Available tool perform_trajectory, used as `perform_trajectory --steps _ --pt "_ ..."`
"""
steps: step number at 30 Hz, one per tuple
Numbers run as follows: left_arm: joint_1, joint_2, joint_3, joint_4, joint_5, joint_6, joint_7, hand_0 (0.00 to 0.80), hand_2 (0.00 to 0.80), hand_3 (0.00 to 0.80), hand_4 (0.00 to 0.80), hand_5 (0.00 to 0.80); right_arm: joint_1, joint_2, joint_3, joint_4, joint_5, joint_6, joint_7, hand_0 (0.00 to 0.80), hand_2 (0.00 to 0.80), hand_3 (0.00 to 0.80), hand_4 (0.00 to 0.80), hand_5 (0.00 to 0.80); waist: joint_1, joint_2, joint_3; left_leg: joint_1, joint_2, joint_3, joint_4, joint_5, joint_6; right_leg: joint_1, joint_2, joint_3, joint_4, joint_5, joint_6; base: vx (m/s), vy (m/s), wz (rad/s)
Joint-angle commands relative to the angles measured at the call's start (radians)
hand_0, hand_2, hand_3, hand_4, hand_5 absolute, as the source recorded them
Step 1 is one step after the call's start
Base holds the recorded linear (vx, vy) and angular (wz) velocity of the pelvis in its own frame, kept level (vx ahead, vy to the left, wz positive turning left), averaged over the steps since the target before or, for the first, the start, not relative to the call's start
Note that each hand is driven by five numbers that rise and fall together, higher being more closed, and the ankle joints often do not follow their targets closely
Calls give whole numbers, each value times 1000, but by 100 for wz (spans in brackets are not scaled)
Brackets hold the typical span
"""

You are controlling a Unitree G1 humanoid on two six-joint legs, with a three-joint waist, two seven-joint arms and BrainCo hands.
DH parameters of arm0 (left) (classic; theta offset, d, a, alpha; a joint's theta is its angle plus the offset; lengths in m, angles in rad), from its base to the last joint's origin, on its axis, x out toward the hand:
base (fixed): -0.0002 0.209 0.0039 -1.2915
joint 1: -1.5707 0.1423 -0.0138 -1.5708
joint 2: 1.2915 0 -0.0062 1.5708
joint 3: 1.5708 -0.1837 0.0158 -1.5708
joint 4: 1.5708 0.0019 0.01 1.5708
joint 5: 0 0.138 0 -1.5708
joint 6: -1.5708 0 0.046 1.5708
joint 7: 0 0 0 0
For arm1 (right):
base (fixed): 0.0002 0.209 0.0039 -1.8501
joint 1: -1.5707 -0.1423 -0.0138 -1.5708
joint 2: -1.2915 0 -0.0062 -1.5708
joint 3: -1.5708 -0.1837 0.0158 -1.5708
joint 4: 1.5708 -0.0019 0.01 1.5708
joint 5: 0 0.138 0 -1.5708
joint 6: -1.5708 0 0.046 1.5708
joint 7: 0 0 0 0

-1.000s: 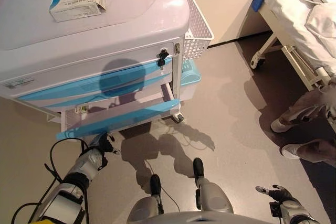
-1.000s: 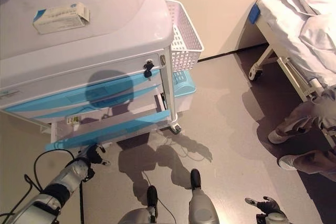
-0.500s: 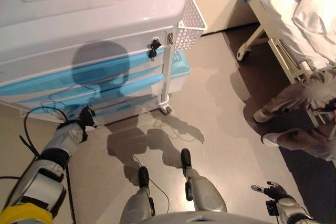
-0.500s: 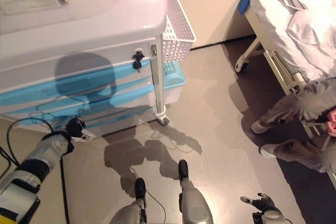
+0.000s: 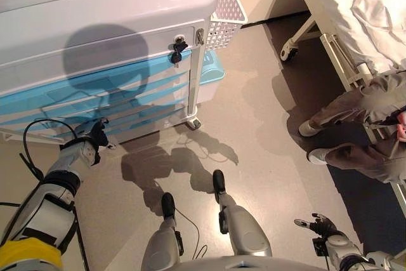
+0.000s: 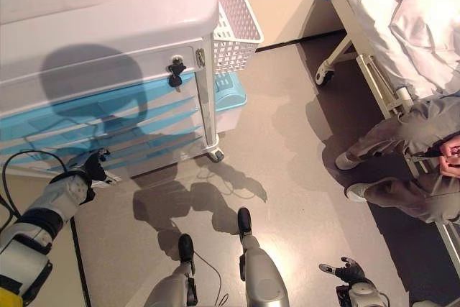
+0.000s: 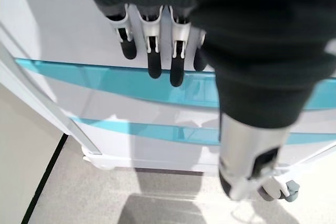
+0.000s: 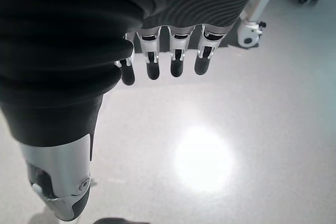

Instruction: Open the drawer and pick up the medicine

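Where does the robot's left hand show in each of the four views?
Left eye view: left hand lower left, at the cart's lowest blue drawer.
Right eye view: same spot.
Left wrist view: fingers before the drawer fronts.
Right wrist view: not in it.
Shared landmark: the blue drawer fronts.

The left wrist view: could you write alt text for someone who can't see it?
The robot's left hand reaches with straight fingers toward the front of a white cart with blue drawer strips, all drawers shut. Grey floor and a caster show below.
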Motion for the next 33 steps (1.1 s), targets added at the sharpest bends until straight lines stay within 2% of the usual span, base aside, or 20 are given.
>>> perform_trajectory --steps 1,6,7,13,14,20,25,33 --pt "-89 24 94 -7 37 -24 70 0 0 0 0 0 -14 -24 44 0 30 -5 4 0 0 0 0 0 -3 10 -30 -59 -22 -21 75 -18 36 0 -2 7 86 -39 85 22 5 -6" --pt "4 -3 154 -47 23 -27 64 0 0 0 0 0 -14 -20 41 5 8 3 7 0 0 0 0 0 5 10 -45 -29 -21 -4 56 -22 33 17 4 15 73 -37 90 24 2 -20" --pt "61 -37 192 -74 -18 -32 59 0 0 0 0 0 -15 -13 37 12 -2 9 6 0 0 0 0 0 14 13 -55 -16 -21 -4 50 -21 31 28 3 11 71 -39 91 15 -13 -13" --pt "181 -117 264 -76 -73 -37 50 0 0 0 0 0 -16 -13 23 32 -22 25 6 0 0 0 0 0 25 31 -89 23 -20 -14 35 -25 28 67 0 -1 63 -49 89 27 -29 -6" --pt "239 -160 298 -61 -99 -40 42 0 0 0 0 0 -16 -14 13 44 -29 32 7 0 0 0 0 0 31 39 -109 40 -20 -20 30 -27 27 91 -2 -7 57 -55 87 53 -46 0" --pt "375 -291 375 -11 -201 -44 14 0 0 0 0 0 -14 -15 -25 90 -39 49 3 0 0 0 0 0 51 72 -177 89 -23 -48 15 -27 26 160 -5 -37 46 -76 78 51 -41 8" --pt "468 -346 416 15 -246 -39 -16 0 0 0 0 0 -2 -17 -41 126 -50 61 11 0 0 0 0 0 65 92 -238 127 -26 -73 16 -35 27 218 -9 -63 44 -99 71 50 -22 25" --pt "546 -427 495 170 -339 -34 -47 0 0 0 0 0 15 -5 -45 177 -66 73 23 0 0 0 0 0 82 105 -311 162 -32 -98 20 -42 29 272 -15 -91 41 -117 67 16 -4 12"
